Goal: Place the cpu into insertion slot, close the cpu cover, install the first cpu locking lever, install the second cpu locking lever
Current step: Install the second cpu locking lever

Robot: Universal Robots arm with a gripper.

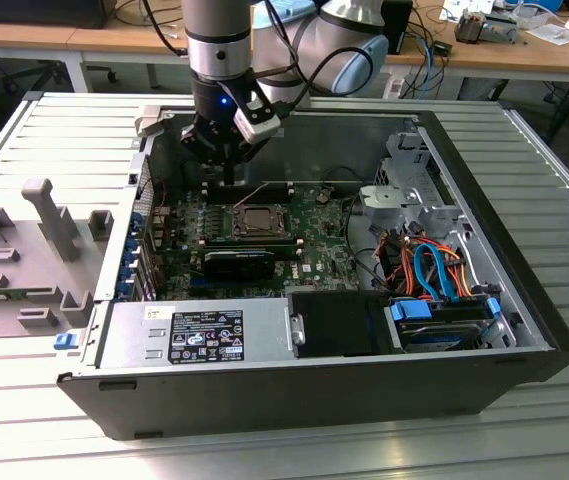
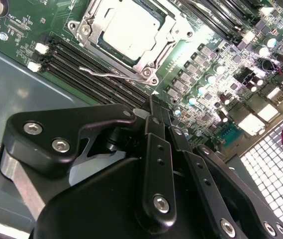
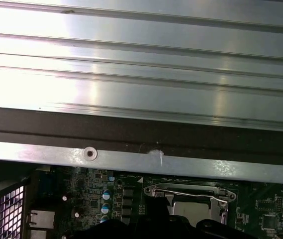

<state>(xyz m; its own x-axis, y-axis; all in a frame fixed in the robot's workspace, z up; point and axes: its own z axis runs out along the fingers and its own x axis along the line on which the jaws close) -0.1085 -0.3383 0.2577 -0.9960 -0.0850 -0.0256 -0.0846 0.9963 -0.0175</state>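
Your gripper (image 1: 228,172) hangs inside the open computer case (image 1: 524,330), above the green board (image 1: 314,240) and just past the far edge of the socket (image 1: 257,222) in the exterior view, close to the case's back wall. In the second wrist view the two black fingers (image 2: 157,149) lie pressed side by side with no gap showing between them and nothing held there, so you can take the jaws as closed and empty. The chip (image 2: 131,31) already sits in the socket (image 2: 89,22): its dull silver top shows through the cut-out of the metal cover (image 2: 148,62), which lies flat over it. In that same view a thin wire lever (image 2: 109,74) stands away from the edge of the cover that faces the gripper, its free end reaching out over the long black memory slots (image 2: 76,67); it is not hooked down. In the first wrist view you see the cover (image 3: 153,189) with a wire lever (image 3: 191,195) lying across it and the chip (image 3: 191,208) below, beyond the grey rim of the case (image 3: 131,159) and the ribbed metal table (image 3: 141,64). In the exterior view a grey plastic fixture (image 1: 34,250) lies on the table (image 1: 284,440) at the exterior view's left, well apart from the gripper
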